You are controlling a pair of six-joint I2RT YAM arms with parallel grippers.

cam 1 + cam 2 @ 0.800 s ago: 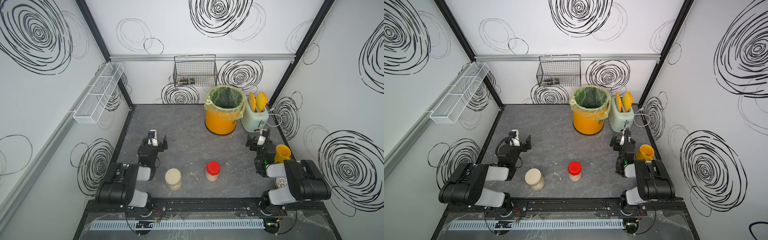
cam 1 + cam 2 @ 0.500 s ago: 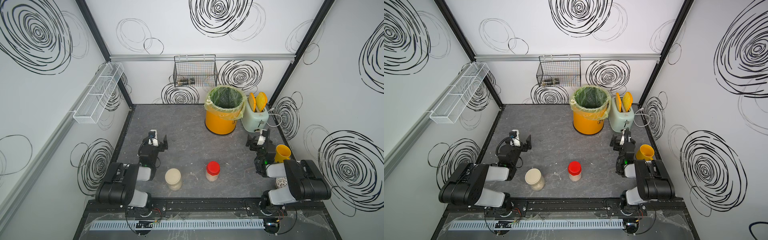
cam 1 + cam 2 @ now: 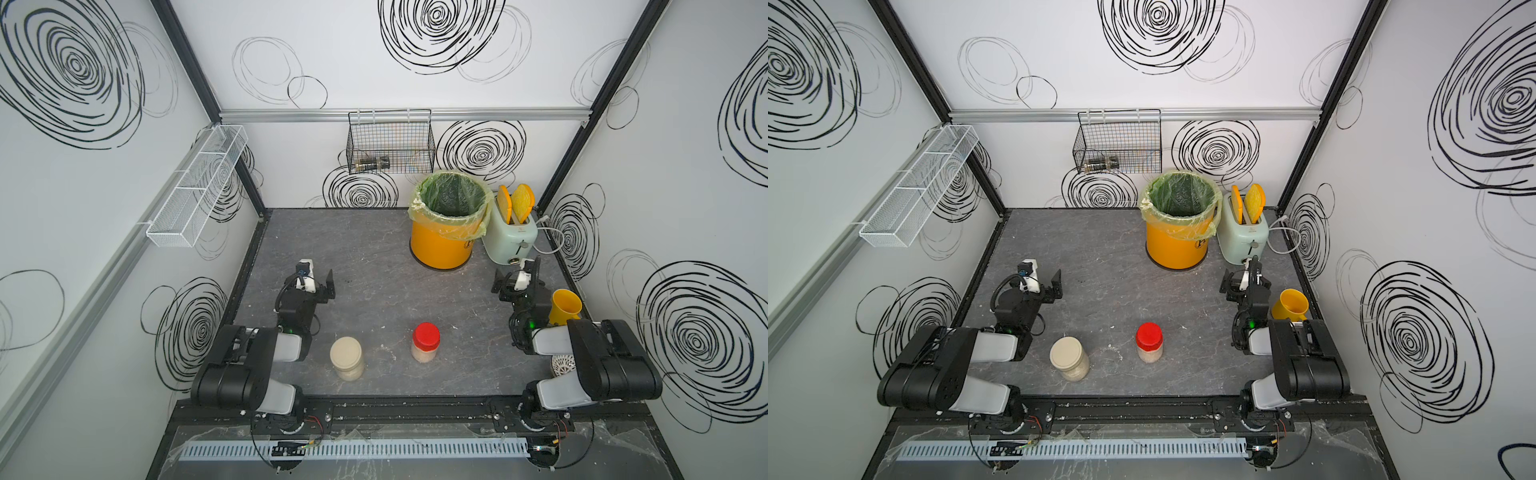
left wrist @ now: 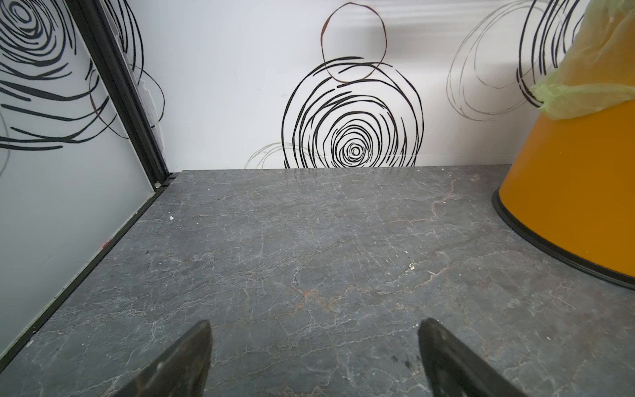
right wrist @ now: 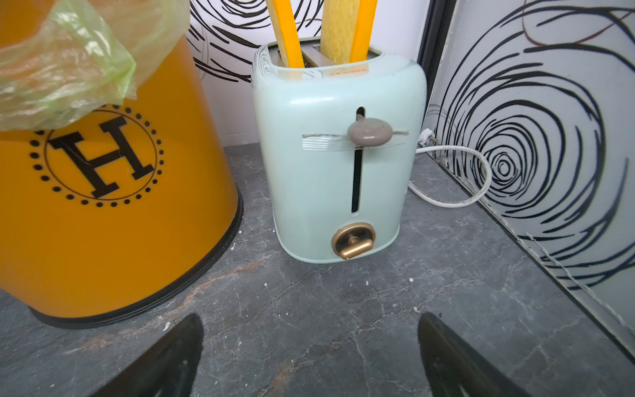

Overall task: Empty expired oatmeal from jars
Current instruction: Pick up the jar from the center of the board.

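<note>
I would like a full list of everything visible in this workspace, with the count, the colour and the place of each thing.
jar with beige lid: one, clear, oatmeal inside, front left of table
jar with red cap: one, clear, oatmeal inside, front centre
bin: one, yellow with green liner, back of table
toaster: one, pale green, right of the bin
toast slices: two, yellow, standing in the toaster
cup: one, yellow, right edge of table
wire basket: one, black, on back wall
mesh shelf: one, white, on left wall
left gripper: one, black, open, empty
right gripper: one, black, open, empty, facing the toaster
</note>
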